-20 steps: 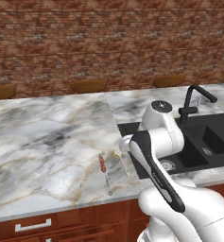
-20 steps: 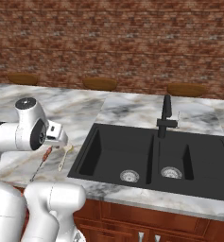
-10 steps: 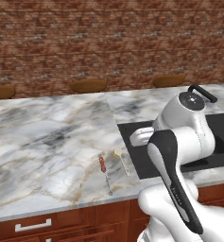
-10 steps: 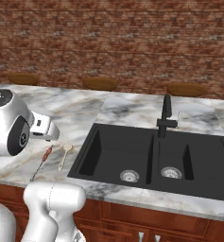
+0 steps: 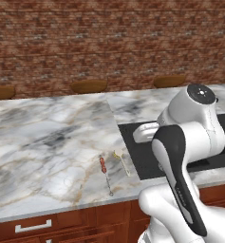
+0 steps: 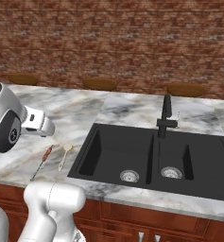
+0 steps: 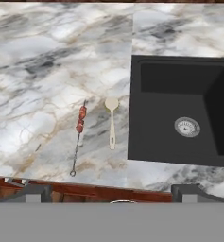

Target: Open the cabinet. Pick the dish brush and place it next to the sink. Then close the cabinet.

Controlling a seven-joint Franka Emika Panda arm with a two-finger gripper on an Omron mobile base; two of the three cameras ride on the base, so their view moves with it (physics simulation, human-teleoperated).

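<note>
So the claw (image 7: 113, 191) is spread wide, nothing gripped. A pale spoon (image 7: 111, 122) and a skewer (image 7: 78, 137) are laid side by side on the worktop (image 7: 47, 71), just beside the sink (image 7: 179, 113).

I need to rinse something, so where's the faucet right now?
In the right base view the black faucet stands upright at the back edge of the black sink, behind the divider between its two basins, on the marble counter.

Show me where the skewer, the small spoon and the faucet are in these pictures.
skewer (image 7: 79, 124): hand view, on the red pieces along its thin rod.
small spoon (image 7: 111, 124): hand view, on its pale handle.
faucet (image 6: 165, 116): right base view, on its black upright body.
</note>
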